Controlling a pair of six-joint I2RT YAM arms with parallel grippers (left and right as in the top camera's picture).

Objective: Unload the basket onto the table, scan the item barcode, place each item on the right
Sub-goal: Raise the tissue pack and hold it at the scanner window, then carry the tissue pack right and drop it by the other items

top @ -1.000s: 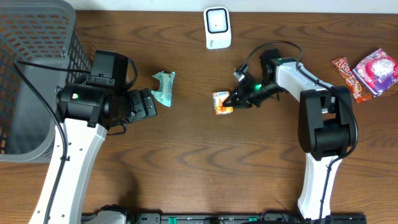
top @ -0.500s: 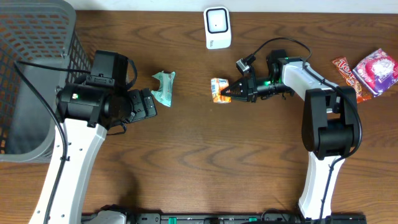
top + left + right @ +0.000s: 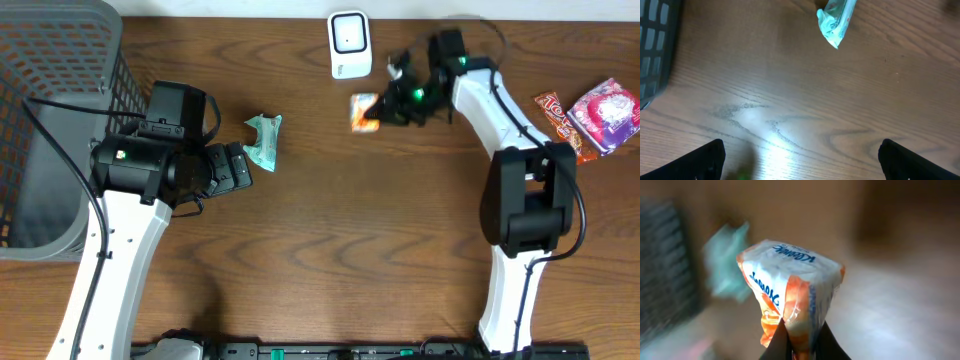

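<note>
Within the last second the right tool (image 3: pixel 385 108), clenched on the orange-and-white packet (image 3: pixel 363 110), had carried it across the surface (image 3: pixel 300 250) to just beside the white scanner (image 3: pixel 350 45) (a scan looked near, not yet done). Only the right wrist view showed the pinch on the packet's sealed edge; only overhead showed the scanner. The left tool (image 3: pixel 800 155) hung released near a teal packet (image 3: pixel 836 22).

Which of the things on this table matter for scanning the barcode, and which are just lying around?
In the job:
- orange-and-white packet, pinched in the right gripper
- white scanner, close beside the packet

Lying about:
- teal packet
- red wrapper
- pink packet
- grey basket
- left gripper, open, holding nothing
</note>
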